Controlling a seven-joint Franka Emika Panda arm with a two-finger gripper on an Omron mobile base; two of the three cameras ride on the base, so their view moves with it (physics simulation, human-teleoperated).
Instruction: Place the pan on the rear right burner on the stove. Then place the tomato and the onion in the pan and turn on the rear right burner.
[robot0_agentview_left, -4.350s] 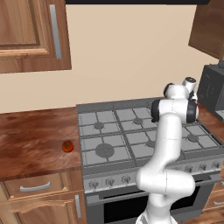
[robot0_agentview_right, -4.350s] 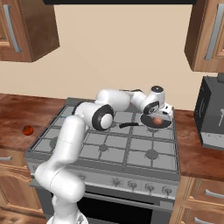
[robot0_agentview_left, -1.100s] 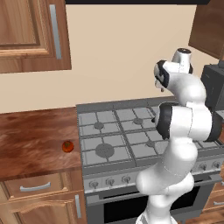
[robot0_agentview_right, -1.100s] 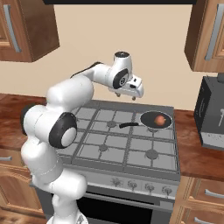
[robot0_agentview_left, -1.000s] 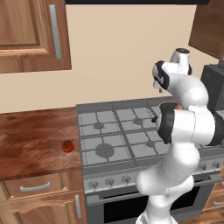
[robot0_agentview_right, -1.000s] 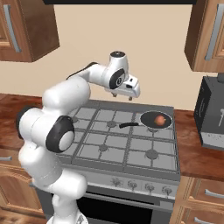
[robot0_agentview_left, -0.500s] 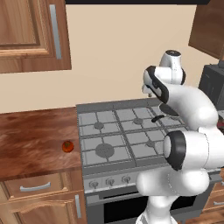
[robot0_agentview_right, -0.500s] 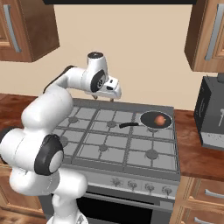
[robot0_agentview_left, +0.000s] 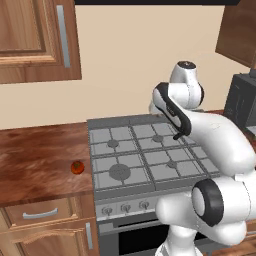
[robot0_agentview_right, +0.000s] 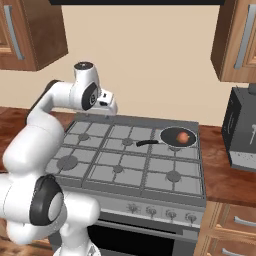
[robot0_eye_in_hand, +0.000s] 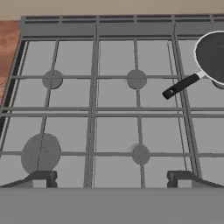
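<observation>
The pan (robot0_agentview_right: 178, 137) sits on the rear right burner of the stove (robot0_agentview_right: 125, 170), its handle pointing left, with one small round reddish ball inside it; which of the two it is cannot be told. The tomato (robot0_agentview_left: 77, 167) lies on the wooden table (robot0_agentview_left: 35, 160) just left of the stove. The tool (robot0_agentview_right: 106, 107) hangs above the stove's rear left, fingers (robot0_eye_in_hand: 43, 177) spread wide, holding nothing.
</observation>
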